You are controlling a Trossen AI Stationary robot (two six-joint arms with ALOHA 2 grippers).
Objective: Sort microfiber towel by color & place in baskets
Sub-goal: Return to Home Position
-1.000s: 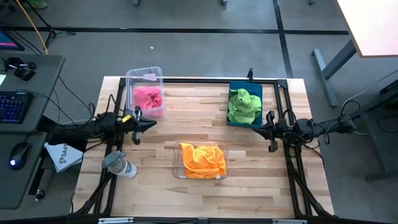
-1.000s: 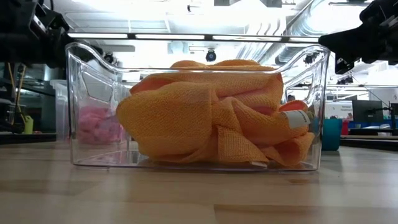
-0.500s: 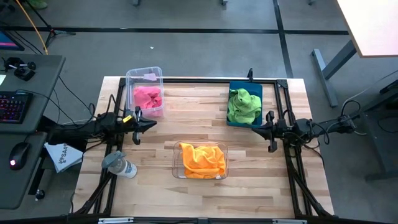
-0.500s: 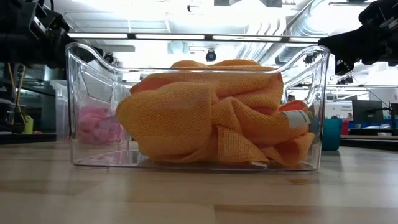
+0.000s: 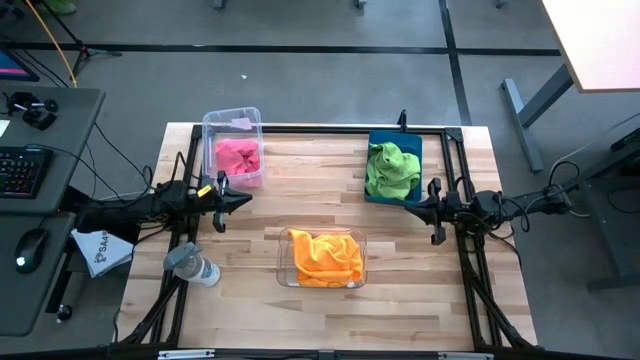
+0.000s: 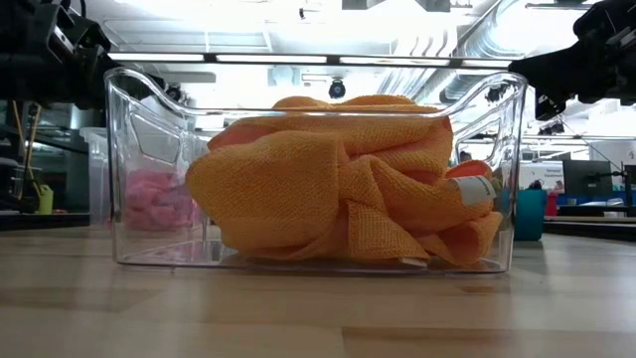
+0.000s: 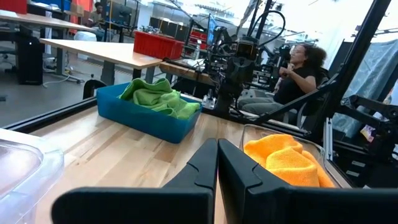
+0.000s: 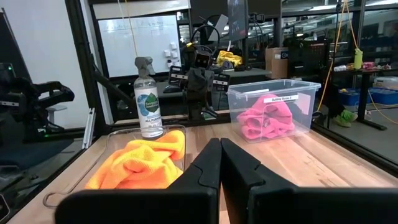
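left gripper [image 5: 247, 199] is hovering over the left side of the wooden table [image 5: 250, 310], pointing inward toward the middle; its fingers are pressed together with nothing between them, as the left wrist view is showing; right gripper [image 5: 411, 207] is hovering over the right side, pointing inward toward the left one; its fingers are also closed together and gripping nothing; the two grippers are facing each other, well apart; pink towel [image 5: 238, 157] is lying crumpled inside the far clear bin [image 5: 232, 120] at the far left of the table, just beyond the left gripper; green towel [image 5: 390, 168] is lying bunched in the blue bin [image 5: 412, 141] at the far right, just beyond the right gripper, covering most of the bin floor; orange towel [image 5: 325, 258] is sitting heaped in the near clear bin [image 5: 283, 265] at the front middle, between the two grippers and closer to the front edge; in the low view it is filling most of that bin and piling up to about rim height, with a white tag [image 6: 467, 189] showing on one side; every towel in view is resting in a bin, one colour per bin; spray bottle [image 5: 190, 265] is standing upright at the near left of the table, apart from the bins; a person [image 7: 298, 71] is sitting in the room beyond the table, showing in the left wrist view
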